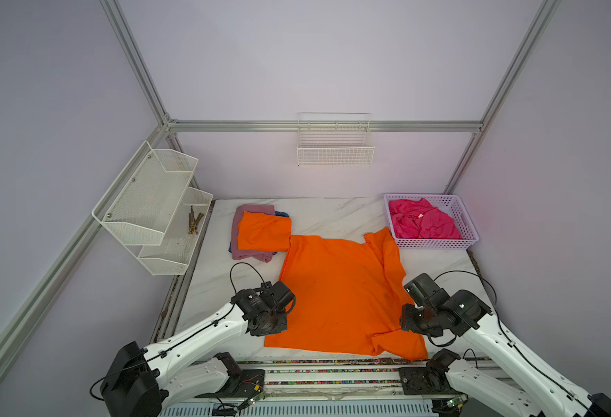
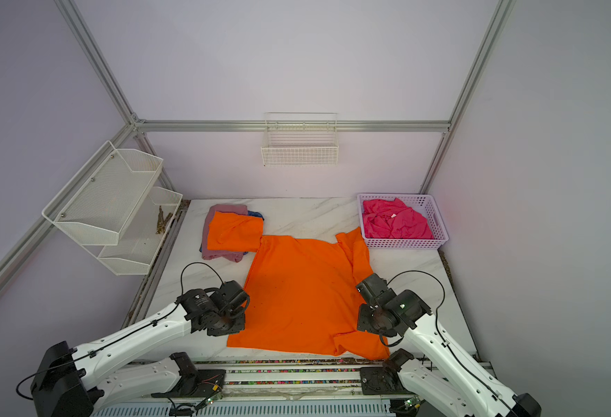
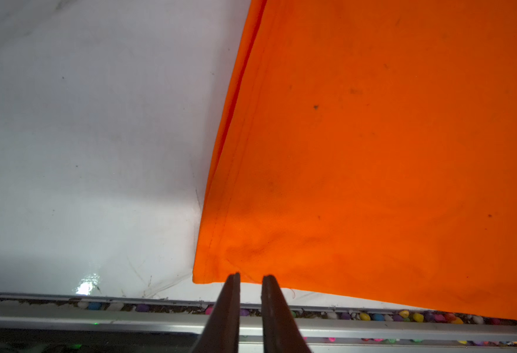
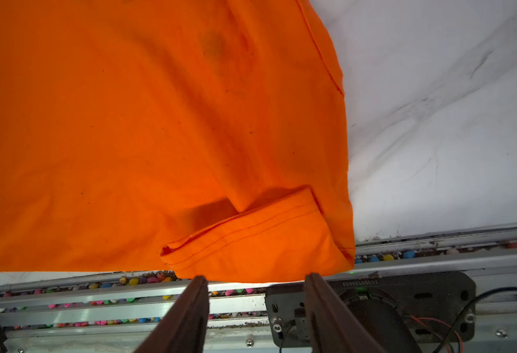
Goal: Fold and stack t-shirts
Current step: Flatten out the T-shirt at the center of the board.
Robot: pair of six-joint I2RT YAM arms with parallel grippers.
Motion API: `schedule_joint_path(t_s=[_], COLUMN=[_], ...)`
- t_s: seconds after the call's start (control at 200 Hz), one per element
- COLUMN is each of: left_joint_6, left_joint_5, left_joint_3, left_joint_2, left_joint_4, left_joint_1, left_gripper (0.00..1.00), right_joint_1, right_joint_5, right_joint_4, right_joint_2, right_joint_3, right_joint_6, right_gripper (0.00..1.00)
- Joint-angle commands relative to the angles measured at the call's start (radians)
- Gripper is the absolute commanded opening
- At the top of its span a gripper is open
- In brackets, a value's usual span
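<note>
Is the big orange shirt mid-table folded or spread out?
Spread out: the orange shirt lies flat on the table, with only one side edge and a sleeve turned over.

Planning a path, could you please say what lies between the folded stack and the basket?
Bare marble table, in both top views; the spread shirt's sleeve ends beside the basket.

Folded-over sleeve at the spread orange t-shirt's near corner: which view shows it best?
The right wrist view: the sleeve fills the foreground close up, cuff stitching and opening plain, just beyond the right gripper. Both top views show it small. The left wrist view misses it, showing only the orange t-shirt's opposite edge.
</note>
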Motion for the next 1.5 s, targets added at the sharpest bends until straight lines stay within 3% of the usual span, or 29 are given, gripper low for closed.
schedule_joint_path(t_s=[0.0, 0.17, 0.405, 0.54, 0.75, 0.9, 1.02, 1.12, 1.2, 1.43, 1.495], left_joint_6=[-0.013, -0.007, -0.018, 0.029, 0.141, 0.212, 0.253, 0.268, 0.278, 0.309, 0.307], left_joint_5=[-0.033, -0.016, 0.019, 0.067, 0.046, 0.072, 0.085, 0.067, 0.062, 0.074, 0.081], left_joint_3=[0.000, 0.015, -0.029, -0.037, 0.009, 0.047, 0.054, 0.053, 0.043, 0.115, 0.134], left_joint_2=[0.006, 0.044, 0.053, 0.099, 0.101, 0.173, 0.210, 0.203, 0.194, 0.369, 0.407], left_joint_4=[-0.003, -0.022, 0.072, 0.168, 0.238, 0.263, 0.296, 0.317, 0.355, 0.336, 0.339], left_joint_1=[0.003, 0.003, 0.003, 0.002, -0.003, -0.003, -0.003, -0.003, -0.003, -0.004, -0.003], left_gripper=[0.18, 0.18, 0.20, 0.18, 0.21, 0.21, 0.20, 0.21, 0.23, 0.22, 0.20], right_joint_1=[0.019, 0.040, 0.042, 0.045, 0.048, 0.050, 0.090, 0.110, 0.109, 0.107, 0.109], right_joint_5=[0.056, 0.140, 0.147, 0.209, 0.302, 0.261, 0.281, 0.291, 0.300, 0.274, 0.248], right_joint_4=[-0.001, -0.054, -0.043, -0.072, -0.145, -0.109, 0.016, 0.201, 0.260, 0.307, 0.310], right_joint_2=[0.020, 0.215, 0.226, 0.153, 0.066, 0.108, 0.030, -0.124, -0.153, 0.046, 0.142], right_joint_3=[-0.004, 0.105, 0.101, 0.129, 0.179, 0.132, 0.079, 0.052, 0.032, -0.016, -0.002], right_joint_6=[0.082, 0.032, 0.110, 0.225, 0.308, 0.291, 0.290, 0.213, 0.161, 0.171, 0.170], right_gripper=[0.56, 0.58, 0.59, 0.58, 0.59, 0.60, 0.57, 0.58, 0.60, 0.63, 0.58])
